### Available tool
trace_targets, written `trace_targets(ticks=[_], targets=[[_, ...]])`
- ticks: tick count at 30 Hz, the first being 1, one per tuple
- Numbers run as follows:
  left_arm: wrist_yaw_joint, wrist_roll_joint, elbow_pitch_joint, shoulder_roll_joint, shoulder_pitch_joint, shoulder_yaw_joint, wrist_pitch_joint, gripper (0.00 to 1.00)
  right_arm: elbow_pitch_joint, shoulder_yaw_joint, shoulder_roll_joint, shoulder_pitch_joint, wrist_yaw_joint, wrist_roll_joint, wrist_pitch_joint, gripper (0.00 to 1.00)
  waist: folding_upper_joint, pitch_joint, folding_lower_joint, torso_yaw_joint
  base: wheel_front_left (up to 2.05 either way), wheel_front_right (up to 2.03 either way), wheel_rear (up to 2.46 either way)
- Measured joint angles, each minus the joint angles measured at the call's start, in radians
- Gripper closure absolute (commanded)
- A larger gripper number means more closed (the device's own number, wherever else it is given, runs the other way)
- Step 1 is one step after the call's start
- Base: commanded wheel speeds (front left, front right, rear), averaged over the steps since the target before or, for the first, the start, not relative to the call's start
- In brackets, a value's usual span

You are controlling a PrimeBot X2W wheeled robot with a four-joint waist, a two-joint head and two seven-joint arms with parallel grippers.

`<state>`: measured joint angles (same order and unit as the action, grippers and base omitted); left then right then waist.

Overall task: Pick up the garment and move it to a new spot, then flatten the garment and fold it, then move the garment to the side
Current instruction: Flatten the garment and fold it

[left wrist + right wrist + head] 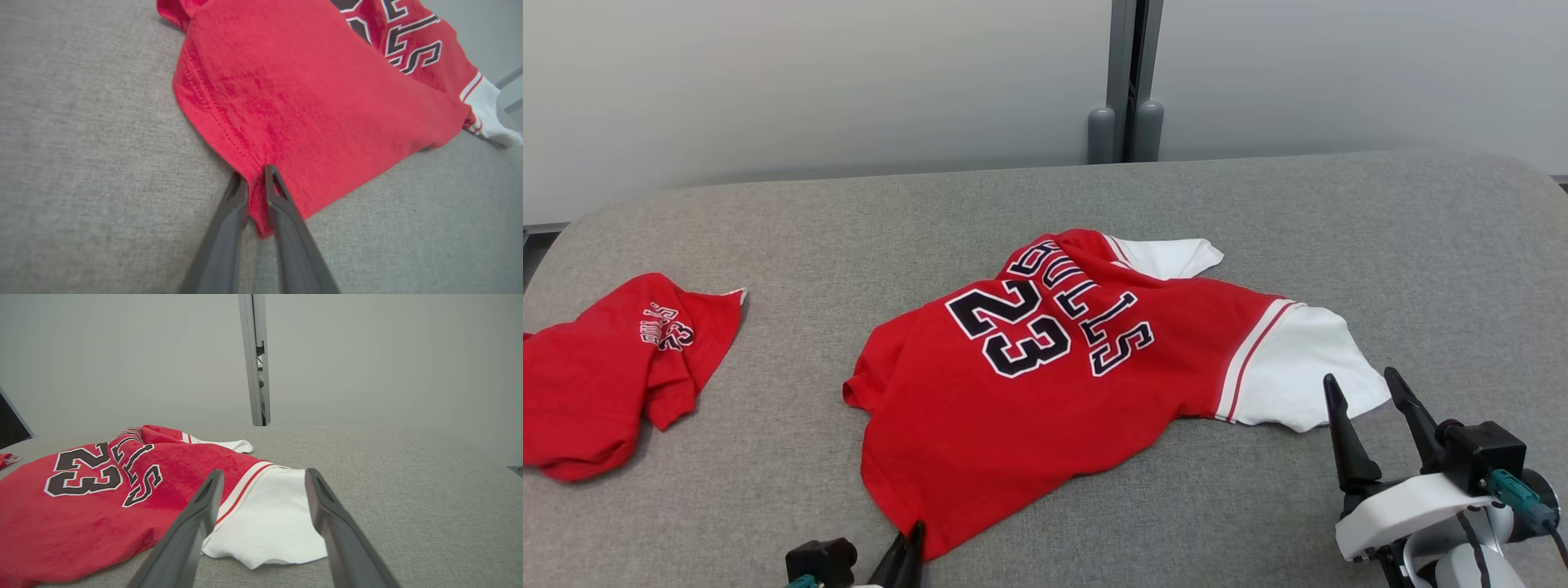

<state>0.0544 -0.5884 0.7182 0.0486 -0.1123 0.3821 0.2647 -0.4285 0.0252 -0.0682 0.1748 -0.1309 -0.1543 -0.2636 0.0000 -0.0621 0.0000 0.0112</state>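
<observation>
Red jersey [1045, 367] with black "BULLS 23" lettering, lying rumpled at the middle of the grey table [1258, 212]. Left gripper [253, 173] pinches its near hem corner. In the head view the bottom edge cuts this gripper off. Right gripper [1362, 377], fingers spread, hangs just beside the white sleeve [1298, 367]. A second red garment [613, 367], crumpled and cut by the left edge, lies well apart.
</observation>
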Motion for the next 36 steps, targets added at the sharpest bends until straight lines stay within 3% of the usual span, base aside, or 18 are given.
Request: trace_targets(ticks=[4,16,29,32,34,35,36], targets=[[0.011,-0.003,-0.016,-0.001,-0.006,0.001,0.000,1.00,0.000,-0.002,0.001,0.000,0.000,0.007,0.000,0.00,0.0000,0.002,0.0000,-0.004,0.00,0.00,0.00],[-0.001,0.107,-0.192,-0.001,-0.020,-0.134,0.000,1.00,-0.009,0.001,0.007,-0.002,0.000,-0.003,0.000,0.00,0.0000,0.005,0.0000,-0.007,0.00,0.00,0.00],[0.015,0.217,-0.030,0.012,-0.199,-0.318,0.000,1.00,-0.008,0.033,0.007,0.025,0.000,-0.014,0.000,0.00,0.0000,-0.056,0.0000,0.071,0.00,0.00,0.00],[0.021,0.230,0.008,0.015,-0.237,-0.354,0.000,0.80,-0.007,0.038,0.006,0.037,0.000,-0.016,0.000,0.00,0.0000,-0.079,0.0000,0.088,0.00,0.00,0.00],[0.024,0.239,0.030,0.019,-0.266,-0.377,0.000,0.76,-0.006,0.043,0.007,0.044,0.000,-0.020,0.000,0.00,0.0000,-0.094,0.0001,0.099,0.00,0.00,0.00],[0.024,0.245,0.041,0.022,-0.279,-0.386,0.000,0.68,-0.006,0.045,0.007,0.046,0.000,-0.021,0.000,0.00,0.0000,-0.101,0.0000,0.104,0.00,0.00,0.00],[0.024,0.252,0.048,0.024,-0.291,-0.398,0.000,0.53,-0.007,0.048,0.007,0.047,0.000,-0.022,0.000,0.00,0.0000,-0.108,0.0000,0.109,0.00,0.00,0.00]])
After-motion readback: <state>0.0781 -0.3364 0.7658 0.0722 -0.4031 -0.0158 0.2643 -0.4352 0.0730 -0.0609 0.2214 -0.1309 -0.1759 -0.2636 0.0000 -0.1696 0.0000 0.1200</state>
